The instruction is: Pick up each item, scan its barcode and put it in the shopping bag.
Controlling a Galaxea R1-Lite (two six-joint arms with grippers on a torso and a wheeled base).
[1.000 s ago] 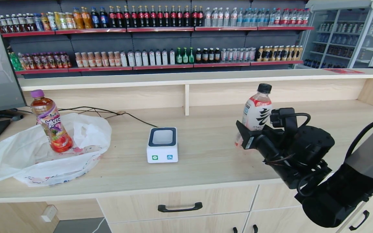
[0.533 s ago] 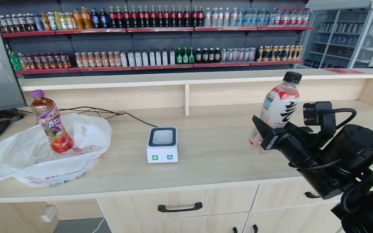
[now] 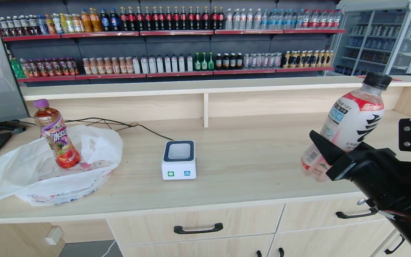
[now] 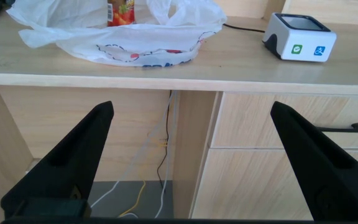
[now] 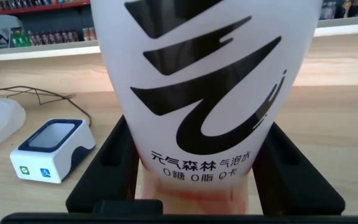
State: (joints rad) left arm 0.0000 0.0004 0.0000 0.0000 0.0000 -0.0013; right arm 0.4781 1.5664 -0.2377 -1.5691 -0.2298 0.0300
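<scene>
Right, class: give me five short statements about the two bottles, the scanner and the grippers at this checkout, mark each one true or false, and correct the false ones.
1. The right gripper holds the white bottle at a tilt. True.
2. The purple-capped bottle lies on its side beside the scanner. False: it stands upright on the shopping bag.
3. The scanner sits on the counter between the shopping bag and the white bottle. True.
4. The left gripper is shut on the shopping bag. False: it is open and holds nothing, below counter level.
5. The white bottle has a purple cap. False: the cap is black.
</scene>
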